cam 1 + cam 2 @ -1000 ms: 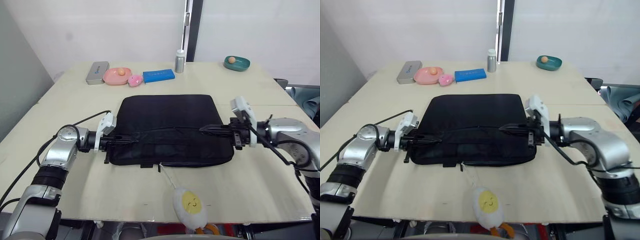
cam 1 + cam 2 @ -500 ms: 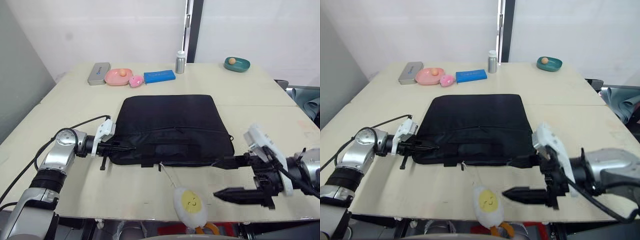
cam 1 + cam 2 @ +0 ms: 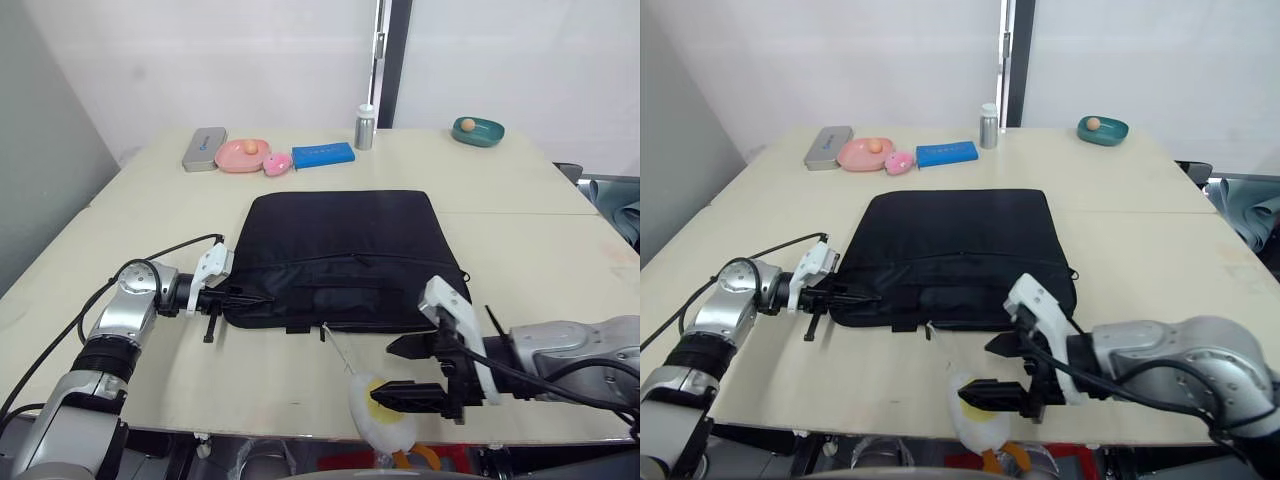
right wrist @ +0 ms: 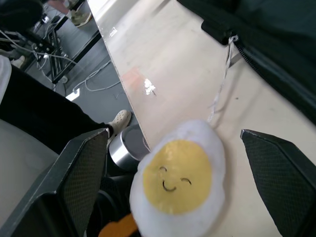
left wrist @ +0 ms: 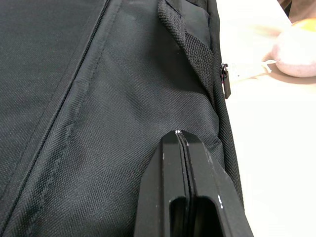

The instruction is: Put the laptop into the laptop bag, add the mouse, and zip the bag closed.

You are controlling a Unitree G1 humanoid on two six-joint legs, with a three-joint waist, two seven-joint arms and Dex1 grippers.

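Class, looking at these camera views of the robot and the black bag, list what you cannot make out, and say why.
- Contents of the laptop bag: its black fabric hides them in every view.
- Whether the left pincer grips fabric: its fingers are pressed together against the bag.
- Egg plush: its lower end hangs past the table's edge in the eye views.

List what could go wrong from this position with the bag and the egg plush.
The right gripper is open around the egg plush, which lies at the table's near edge; a nudge may knock it off. The plush's string runs to the zipper pull, so dragging it could tug the laptop bag. The left gripper, shut at the bag's corner, might slip.
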